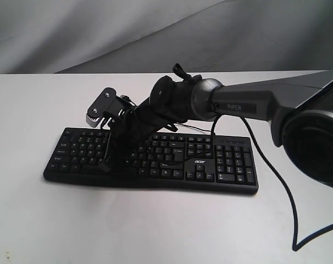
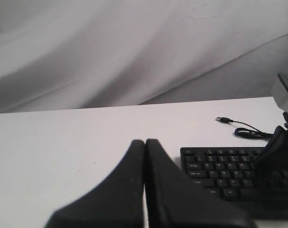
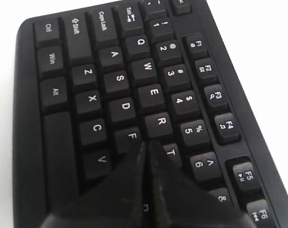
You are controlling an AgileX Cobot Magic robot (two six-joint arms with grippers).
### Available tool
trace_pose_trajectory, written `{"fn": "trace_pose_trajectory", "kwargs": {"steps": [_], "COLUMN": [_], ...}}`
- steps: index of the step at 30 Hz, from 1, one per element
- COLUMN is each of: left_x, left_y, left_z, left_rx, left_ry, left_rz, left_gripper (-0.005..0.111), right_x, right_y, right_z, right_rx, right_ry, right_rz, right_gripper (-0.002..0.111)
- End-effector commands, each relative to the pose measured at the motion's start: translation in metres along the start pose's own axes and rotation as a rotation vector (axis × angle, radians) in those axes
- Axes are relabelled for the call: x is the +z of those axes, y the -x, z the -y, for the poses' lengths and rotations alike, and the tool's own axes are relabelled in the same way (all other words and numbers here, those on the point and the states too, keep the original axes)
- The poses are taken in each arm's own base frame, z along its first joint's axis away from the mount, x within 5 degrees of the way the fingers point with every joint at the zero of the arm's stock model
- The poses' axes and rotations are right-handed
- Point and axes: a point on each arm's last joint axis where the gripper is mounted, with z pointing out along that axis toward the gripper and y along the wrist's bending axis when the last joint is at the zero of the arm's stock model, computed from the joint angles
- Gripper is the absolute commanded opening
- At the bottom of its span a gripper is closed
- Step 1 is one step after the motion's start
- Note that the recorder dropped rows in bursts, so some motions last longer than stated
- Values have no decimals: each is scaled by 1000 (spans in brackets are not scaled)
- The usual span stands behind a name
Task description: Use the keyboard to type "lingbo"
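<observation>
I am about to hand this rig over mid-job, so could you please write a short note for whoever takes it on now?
Right gripper: shut, over the letter keys of the wide, flat black plastic keyboard, tips by the F key and T key; contact cannot be told.
Left gripper: shut, empty, above the white table beyond the keyboard's Caps Lock end.
Done: unknown; nothing shows what was typed.
To do: treat "lingbo" as unfinished; the thin black cable's USB plug lies loose on the table.
</observation>
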Motion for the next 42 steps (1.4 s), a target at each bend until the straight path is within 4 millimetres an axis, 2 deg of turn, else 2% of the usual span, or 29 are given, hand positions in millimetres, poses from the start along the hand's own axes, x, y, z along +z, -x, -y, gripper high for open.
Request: {"fn": "trace_pose_trajectory", "kwargs": {"steps": [1, 9, 18, 42], "left_x": [0, 0, 0, 0], "left_y": [-1, -1, -1, -1], "left_z": [0, 0, 0, 0], "left_rx": [-1, -1, -1, -1], "left_ry": [-6, -6, -6, -6], "left_rz": [6, 6, 6, 6], "left_gripper": [1, 1, 1, 1], "right_x": [4, 5, -20, -18], "right_y": [0, -3, 13, 7], "right_z": [-1, -2, -8, -10], "right_rx": [8, 25, -10, 0], "right_ry": [3, 22, 64, 80], "right_rz": [3, -11, -17, -64], "right_gripper": [0, 0, 0, 0]}}
